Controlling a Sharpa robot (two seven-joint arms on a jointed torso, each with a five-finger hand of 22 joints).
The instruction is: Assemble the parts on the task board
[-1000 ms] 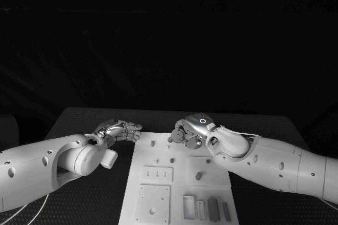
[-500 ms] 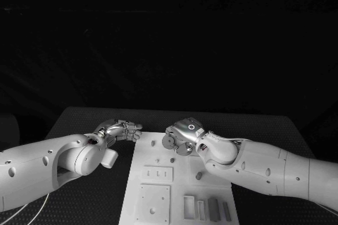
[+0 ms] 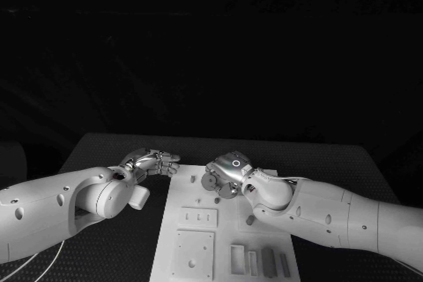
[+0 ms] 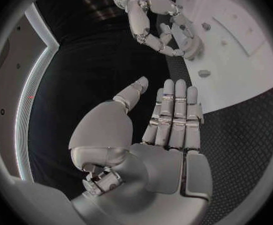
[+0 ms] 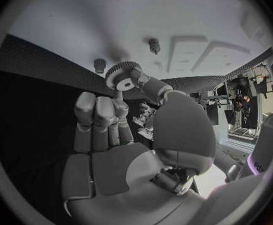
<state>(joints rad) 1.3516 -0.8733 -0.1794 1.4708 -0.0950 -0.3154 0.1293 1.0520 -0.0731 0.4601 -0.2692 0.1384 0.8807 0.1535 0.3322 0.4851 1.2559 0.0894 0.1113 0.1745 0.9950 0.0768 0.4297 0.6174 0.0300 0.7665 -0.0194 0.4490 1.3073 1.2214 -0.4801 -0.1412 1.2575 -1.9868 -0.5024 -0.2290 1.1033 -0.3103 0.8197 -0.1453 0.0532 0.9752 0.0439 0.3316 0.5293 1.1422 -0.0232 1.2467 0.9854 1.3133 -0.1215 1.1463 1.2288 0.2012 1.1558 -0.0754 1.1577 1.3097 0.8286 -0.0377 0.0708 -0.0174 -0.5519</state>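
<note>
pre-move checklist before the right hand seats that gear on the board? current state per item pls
1. Gear held by right hand, pinched at the fingertips: ok.
2. Gear's centre hole unobstructed: ok.
3. Pegs on task board free: two pegs stand bare: ok.
4. Gear lined up over a peg: about ok, it sits over the small thin one.
5. Left hand off the board, holding nothing: ok.
6. Which peg fits the gear: cannot tell.
</note>
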